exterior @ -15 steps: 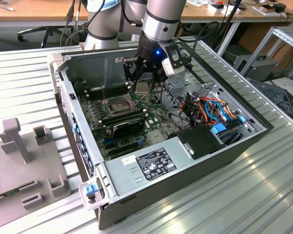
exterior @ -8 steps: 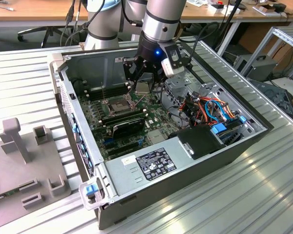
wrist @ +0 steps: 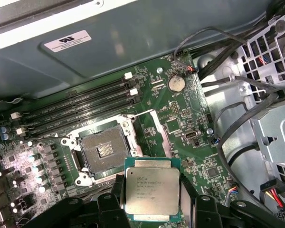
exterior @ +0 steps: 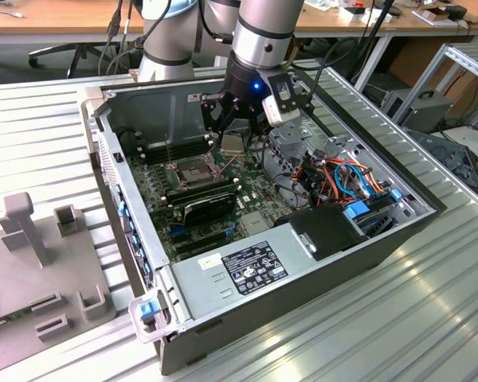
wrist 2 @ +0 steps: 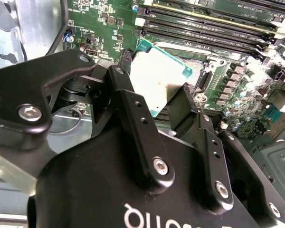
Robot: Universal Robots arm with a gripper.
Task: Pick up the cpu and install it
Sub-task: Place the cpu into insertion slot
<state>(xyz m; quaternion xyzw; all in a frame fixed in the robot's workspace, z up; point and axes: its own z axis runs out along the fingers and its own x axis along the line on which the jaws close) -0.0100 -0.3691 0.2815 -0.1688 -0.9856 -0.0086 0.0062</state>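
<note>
1. Cpu (wrist: 152, 194), a small flat silver-grey square chip, is clamped between the black end effector's (exterior: 233, 141) fingers, above the green motherboard (wrist: 180, 130).
2. Dark empty square socket (wrist: 104, 151) lies just beside it, toward the exterior view's left.

Rm light even; cpu (wrist 2: 154, 76) overexp. in the second wrist view.

I can read nothing outright. A white label (exterior: 253, 266) sits on the power supply (exterior: 193, 280), a white sticker (wrist: 67, 41) on the case wall (wrist: 133, 45), and fine print on the cpu (wrist: 152, 192) I carry — all too small. The white lettering on my gripper (wrist 2: 154, 85) is cut off.
</note>
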